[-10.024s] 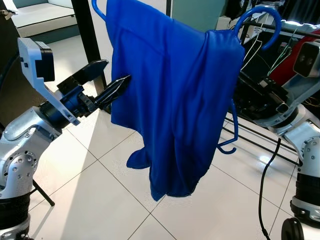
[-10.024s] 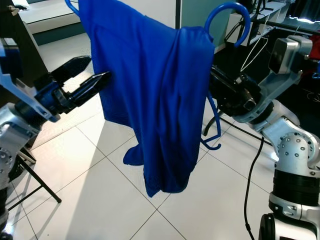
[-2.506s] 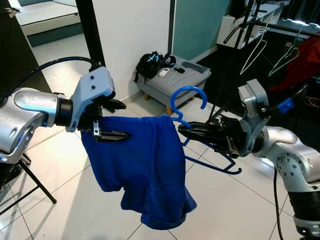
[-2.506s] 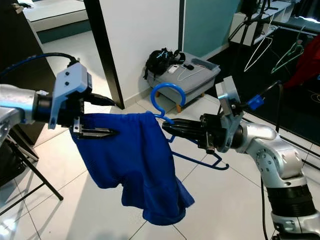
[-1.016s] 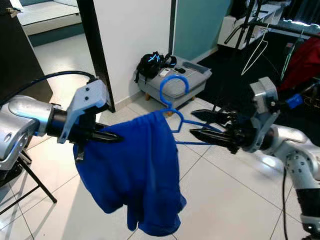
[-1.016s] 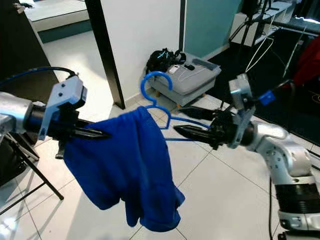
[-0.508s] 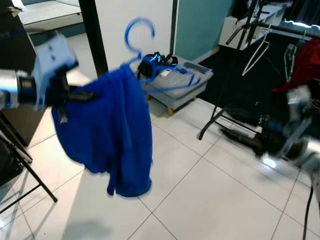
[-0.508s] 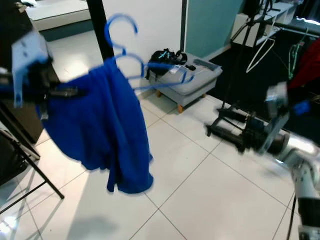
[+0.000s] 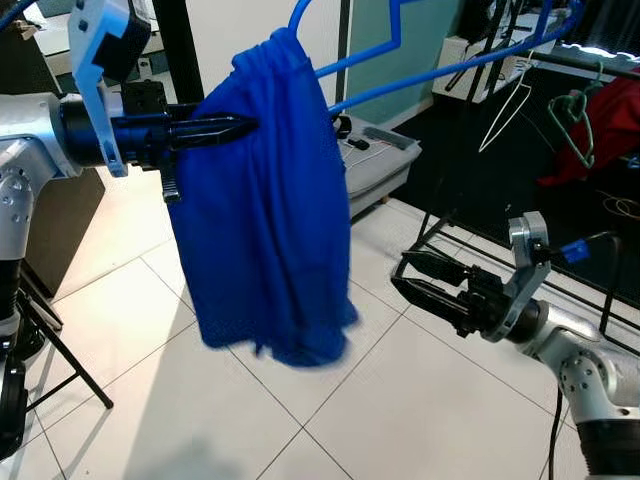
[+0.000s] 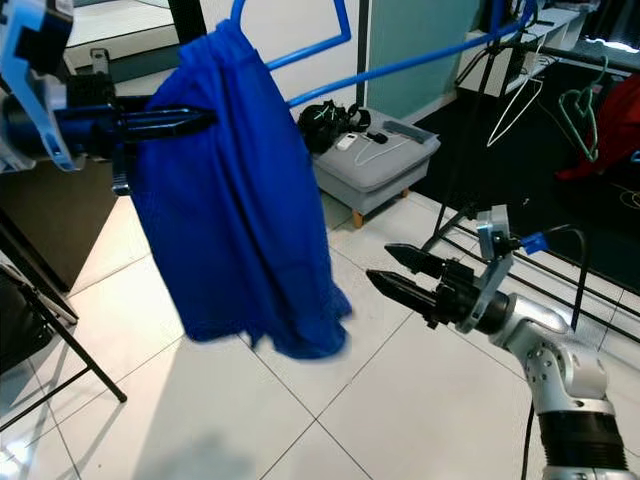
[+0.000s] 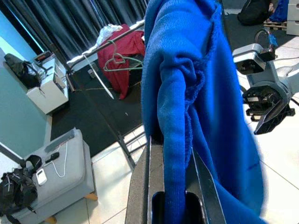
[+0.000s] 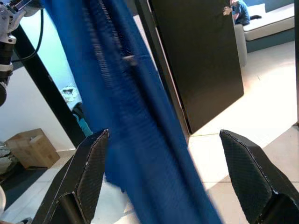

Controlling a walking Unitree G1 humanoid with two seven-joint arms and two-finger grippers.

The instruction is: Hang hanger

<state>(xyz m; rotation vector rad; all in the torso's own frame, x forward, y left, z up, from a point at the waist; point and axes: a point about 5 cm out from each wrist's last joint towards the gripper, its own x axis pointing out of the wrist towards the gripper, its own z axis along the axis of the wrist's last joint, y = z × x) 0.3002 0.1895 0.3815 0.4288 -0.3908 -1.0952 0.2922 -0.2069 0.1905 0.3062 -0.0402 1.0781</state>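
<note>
A blue plastic hanger (image 9: 430,72) carries a blue garment (image 9: 270,220) and is held high, its bars slanting up to the right. My left gripper (image 9: 243,125) is shut on the garment's top fold over the hanger; the left wrist view has the cloth (image 11: 175,135) pinched between the two fingers (image 11: 140,186). The hanger's hook runs out of the top of the picture. My right gripper (image 10: 392,270) is open, low and to the right of the garment, with nothing in it. Its fingers (image 12: 91,172) stand wide apart, pointing toward the cloth (image 12: 135,116).
A black clothes rack (image 9: 470,215) stands at the right with a white hanger (image 9: 505,100), a green hanger (image 9: 575,108) and a red garment (image 9: 605,130). A grey case (image 9: 378,160) and a black bag sit behind. A black pillar (image 9: 185,45) and tripod legs (image 9: 70,370) are on the left.
My left arm has lifted the hanger and garment higher and to the right; the cloth has swung. The right gripper, which let go a second ago, hangs low and open.
</note>
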